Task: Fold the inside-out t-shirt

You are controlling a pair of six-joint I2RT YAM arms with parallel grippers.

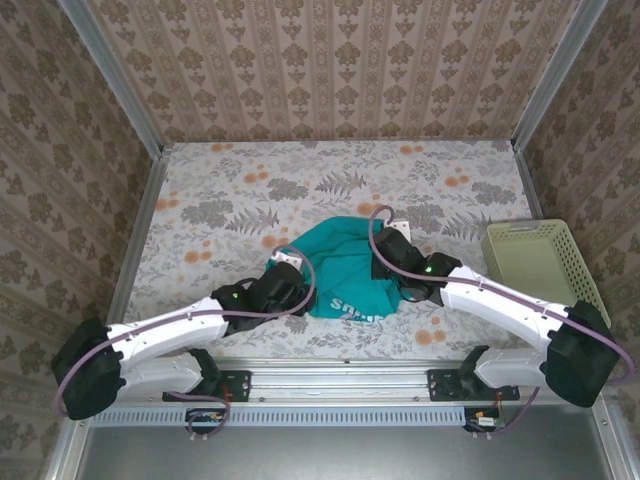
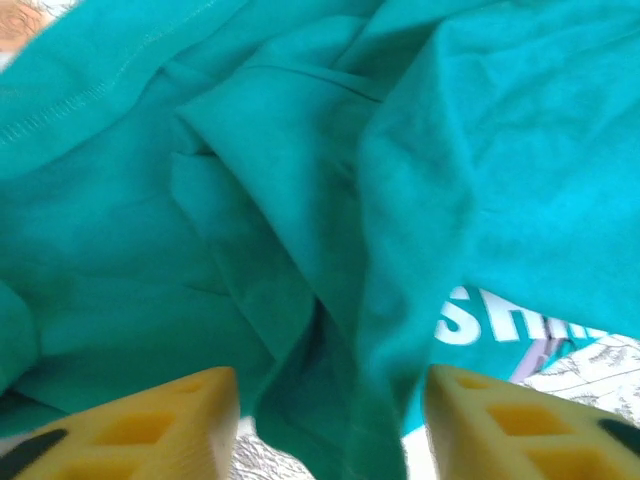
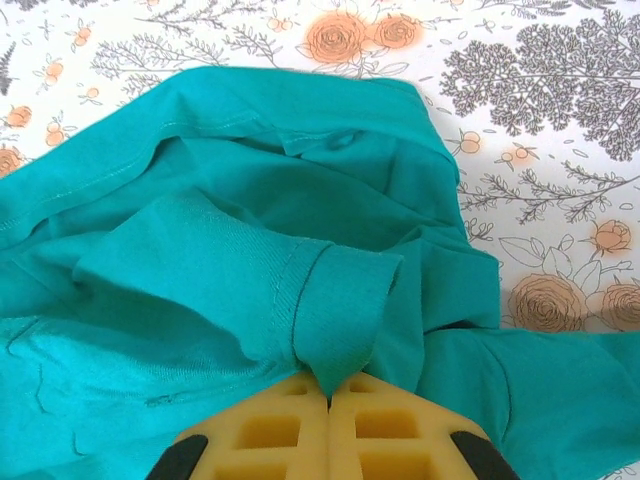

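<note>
Shirt (image 1: 345, 262) lies crumpled mid-tabletop, toward the near edge. No folds made, so the task looks barely started. Right gripper (image 3: 328, 400) is clamped on a hemmed bit, likely a sleeve. Left gripper (image 2: 330, 420) has jaws apart, straddling a cloth ridge, unpinched. Flattening and all folds remain.

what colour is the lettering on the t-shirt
White lettering on the teal t-shirt, clearest in the left wrist view.

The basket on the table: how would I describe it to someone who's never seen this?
On the flower-patterned table, look along the right edge. There sits a pale yellow plastic basket with slotted walls; unlike the crumpled teal t-shirt in the middle, it is rigid and rectangular.
</note>
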